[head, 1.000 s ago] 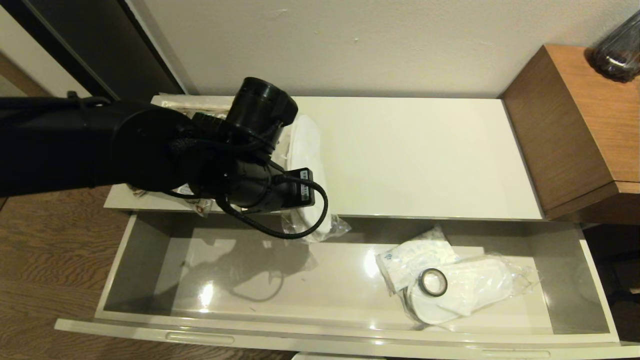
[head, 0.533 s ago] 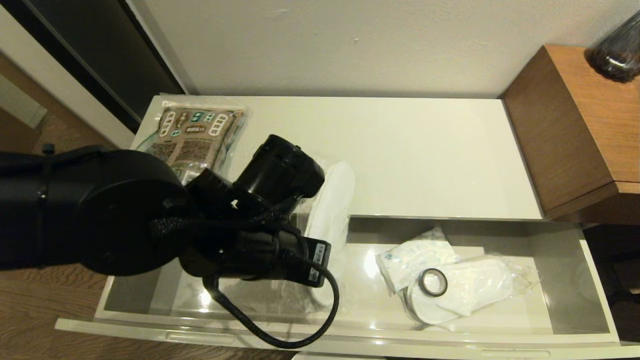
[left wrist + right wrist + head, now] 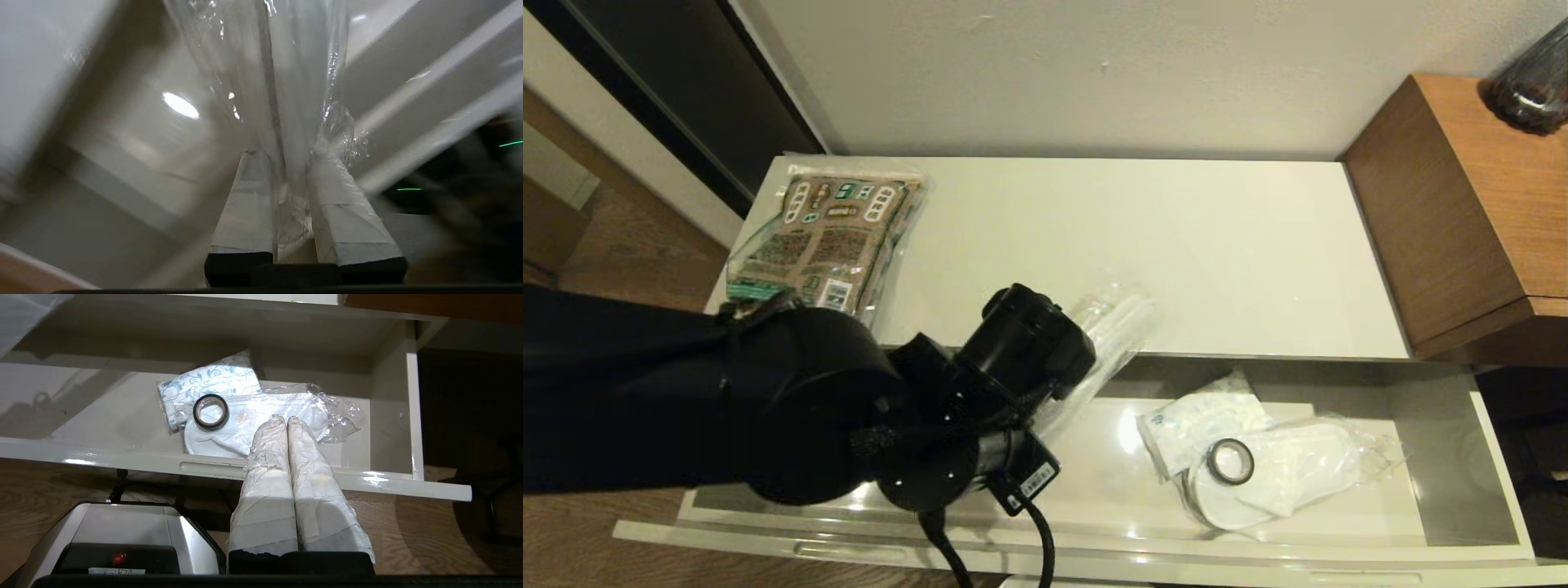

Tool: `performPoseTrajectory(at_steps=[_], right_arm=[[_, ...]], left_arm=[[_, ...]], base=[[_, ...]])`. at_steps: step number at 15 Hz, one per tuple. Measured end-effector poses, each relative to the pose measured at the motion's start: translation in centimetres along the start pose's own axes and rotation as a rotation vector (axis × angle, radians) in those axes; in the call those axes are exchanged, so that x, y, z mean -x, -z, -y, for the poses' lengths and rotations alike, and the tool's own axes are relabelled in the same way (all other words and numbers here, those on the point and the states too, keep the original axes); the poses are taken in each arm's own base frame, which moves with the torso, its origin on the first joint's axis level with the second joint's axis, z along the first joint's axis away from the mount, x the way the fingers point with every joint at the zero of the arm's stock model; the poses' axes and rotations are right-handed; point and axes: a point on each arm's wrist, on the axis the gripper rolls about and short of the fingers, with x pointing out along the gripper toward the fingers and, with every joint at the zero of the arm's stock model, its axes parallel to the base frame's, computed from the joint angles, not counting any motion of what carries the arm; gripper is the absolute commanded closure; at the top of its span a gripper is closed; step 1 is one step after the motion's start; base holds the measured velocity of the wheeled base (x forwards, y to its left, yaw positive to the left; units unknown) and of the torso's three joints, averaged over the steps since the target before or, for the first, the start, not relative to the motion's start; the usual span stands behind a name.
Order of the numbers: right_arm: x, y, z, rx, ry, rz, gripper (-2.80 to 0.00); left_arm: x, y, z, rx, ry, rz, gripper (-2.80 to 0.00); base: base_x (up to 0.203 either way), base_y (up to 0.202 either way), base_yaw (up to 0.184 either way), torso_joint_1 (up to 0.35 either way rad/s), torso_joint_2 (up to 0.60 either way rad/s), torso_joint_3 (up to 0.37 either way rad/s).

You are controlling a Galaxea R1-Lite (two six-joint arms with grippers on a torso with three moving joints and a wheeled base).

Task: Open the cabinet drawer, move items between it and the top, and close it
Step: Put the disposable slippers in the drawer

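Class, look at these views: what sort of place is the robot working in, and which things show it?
Probably a hotel or guest room: clear-wrapped white slippers lie in the open cabinet drawer, a low glossy cabinet's top stands beside a wooden unit, and the floor is wood.

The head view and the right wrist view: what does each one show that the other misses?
Only the head view shows the printed packet on the cabinet top and the left gripper carrying a wrapped slipper pair above the open drawer. Only the right wrist view shows the right gripper, shut and empty, outside the drawer front. Both show the drawer holding the black tape roll on another slipper pair beside a white sachet.
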Motion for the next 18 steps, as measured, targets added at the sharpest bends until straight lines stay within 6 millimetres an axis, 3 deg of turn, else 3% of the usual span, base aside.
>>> performPoseTrajectory(at_steps=[3, 8, 14, 18], right_arm=[[0.0, 0.0, 0.0, 0.000, 0.000, 0.000, 0.00], [0.0, 0.0, 0.0, 0.000, 0.000, 0.000, 0.00], [0.0, 0.0, 0.0, -0.001, 0.000, 0.000, 0.00], [0.0, 0.0, 0.0, 0.000, 0.000, 0.000, 0.00]], left_arm=[[-1.7, 0.3, 1.5, -0.222, -0.055, -0.034, 0.00], [-2.8, 0.6, 2.7, -0.322, -0.092, -0.011, 0.00], [-3.9, 2.0, 3.5, -0.333, -0.110, -0.038, 0.00], [-4.4, 1.4, 3.7, -0.253, -0.133, 0.031, 0.00]], base=[[0.000, 0.000, 0.000, 0.000, 0.00, 0.000], [0.000, 0.000, 0.000, 0.000, 0.00, 0.000], [0.000, 0.000, 0.000, 0.000, 0.00, 0.000], [0.000, 0.000, 0.000, 0.000, 0.00, 0.000]])
